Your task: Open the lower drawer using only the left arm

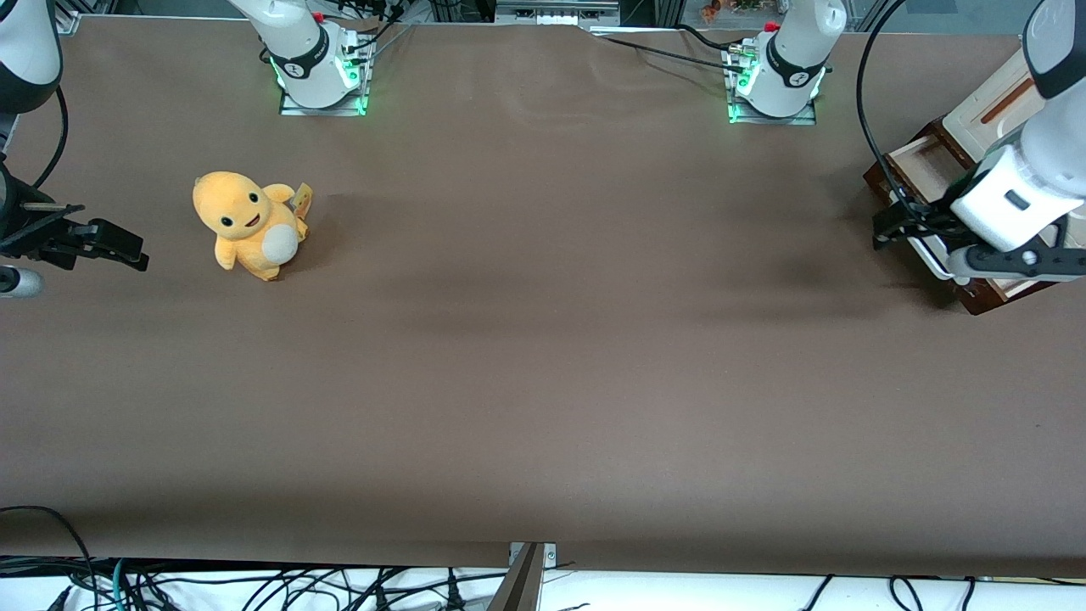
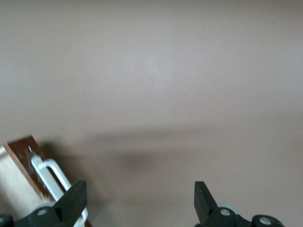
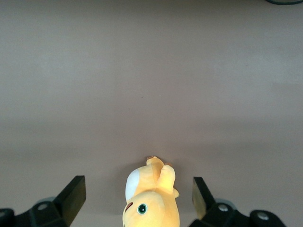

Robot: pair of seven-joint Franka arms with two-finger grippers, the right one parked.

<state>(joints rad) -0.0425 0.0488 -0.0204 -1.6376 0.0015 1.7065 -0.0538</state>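
Observation:
The lower drawer (image 1: 923,163) stands pulled out of the cabinet at the working arm's end of the table, with its pale tan inside showing inside a dark-brown rim. Its white bar handle (image 1: 930,260) runs along its front. The left arm (image 1: 1018,191) reaches over the drawer. Its black gripper (image 1: 888,226) hangs just in front of the drawer's front, high over the table. In the left wrist view the gripper (image 2: 137,201) is open and empty. The handle (image 2: 47,171) and the drawer's corner (image 2: 21,150) lie beside one finger (image 2: 73,201), outside the gap.
The cream-white cabinet panel (image 1: 993,106) with an orange-brown strip rises above the drawer. An orange plush toy (image 1: 248,224) stands toward the parked arm's end of the table; it also shows in the right wrist view (image 3: 151,201). Brown table surface (image 1: 543,339) lies between them.

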